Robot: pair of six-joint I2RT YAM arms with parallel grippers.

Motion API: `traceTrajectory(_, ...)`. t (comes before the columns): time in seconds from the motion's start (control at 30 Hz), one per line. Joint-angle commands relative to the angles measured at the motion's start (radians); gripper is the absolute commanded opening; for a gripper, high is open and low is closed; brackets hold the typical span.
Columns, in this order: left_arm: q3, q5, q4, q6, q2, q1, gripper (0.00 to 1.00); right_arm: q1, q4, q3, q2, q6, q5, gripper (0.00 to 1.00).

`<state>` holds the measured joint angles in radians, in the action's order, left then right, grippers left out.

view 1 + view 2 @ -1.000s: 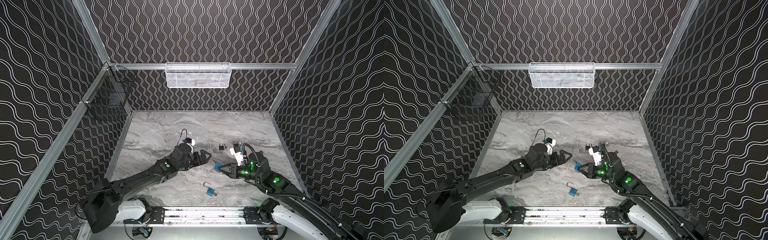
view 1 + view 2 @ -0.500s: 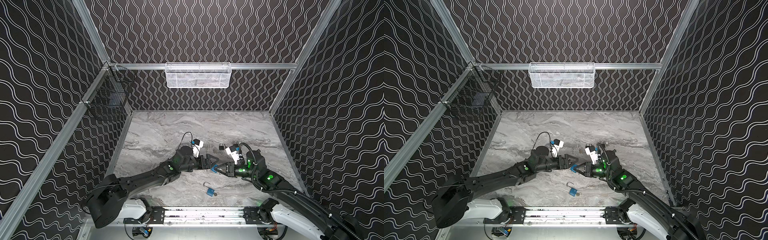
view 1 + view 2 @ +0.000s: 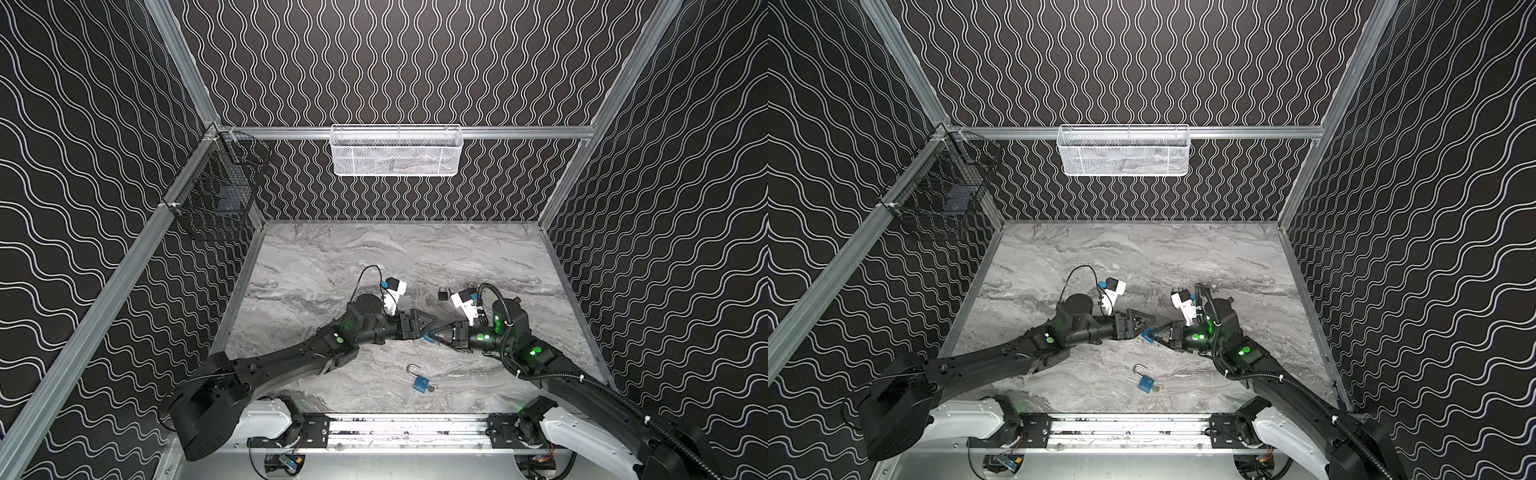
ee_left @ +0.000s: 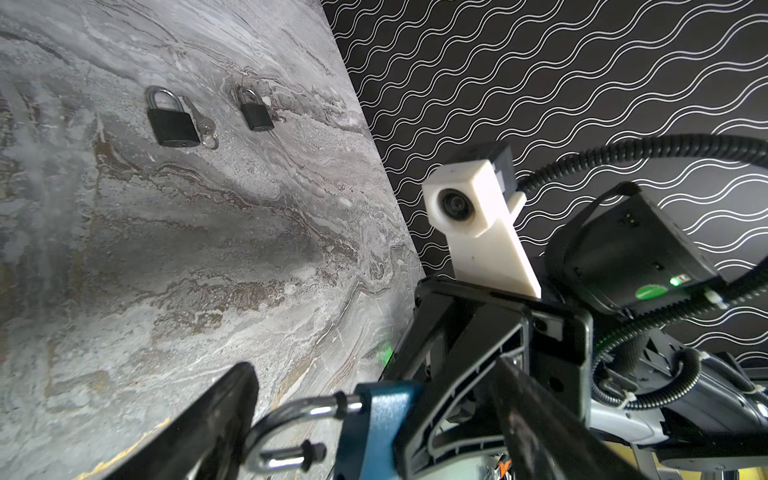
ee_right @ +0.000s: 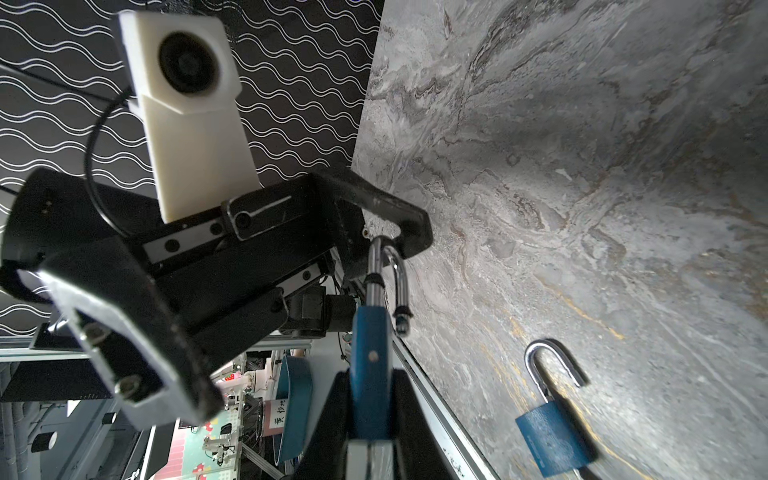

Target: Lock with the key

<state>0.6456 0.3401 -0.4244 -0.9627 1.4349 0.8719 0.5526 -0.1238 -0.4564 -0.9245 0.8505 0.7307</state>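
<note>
Grey marbled worktop point(image 3: 332, 257) spans the cell floor, with a white mesh basket point(image 3: 396, 151) on the back rail and a black wire basket point(image 3: 216, 199) on the side wall. Near the middle the black left pincer point(image 3: 428, 331) stands wide, its fingers point(image 4: 208, 419) either side of a steel shackle point(image 4: 299, 410), one finger close against the bend. Facing it, the black right pincer point(image 5: 370, 399) is clamped narrow on the blue metal padlock point(image 5: 370, 345), held off the worktop with that shackle sprung open. A second blue padlock point(image 3: 420, 383), also open, lies nearer the front, a small key point(image 3: 432, 388) at its base. Farther back lie a black padlock point(image 4: 172, 124) with a ringed key point(image 4: 205, 126) and another black padlock point(image 4: 257, 116).
</note>
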Motion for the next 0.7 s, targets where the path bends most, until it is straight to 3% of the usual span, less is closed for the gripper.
traceTrajectory(0.0,-0.003,0.008,-0.015,0.017,-0.006,0.001,0.9,-0.011,-0.037,-0.007,-0.005,-0.021,0.018,0.0)
traceTrajectory(0.27,0.0,-0.008,0.019,0.023,-0.01,0.001,0.75,-0.013,-0.02,-0.008,-0.012,-0.041,0.025,0.0)
traceTrajectory(0.67,0.006,-0.049,0.118,0.053,-0.038,-0.017,0.6,-0.014,-0.005,-0.01,-0.001,-0.053,0.029,0.0)
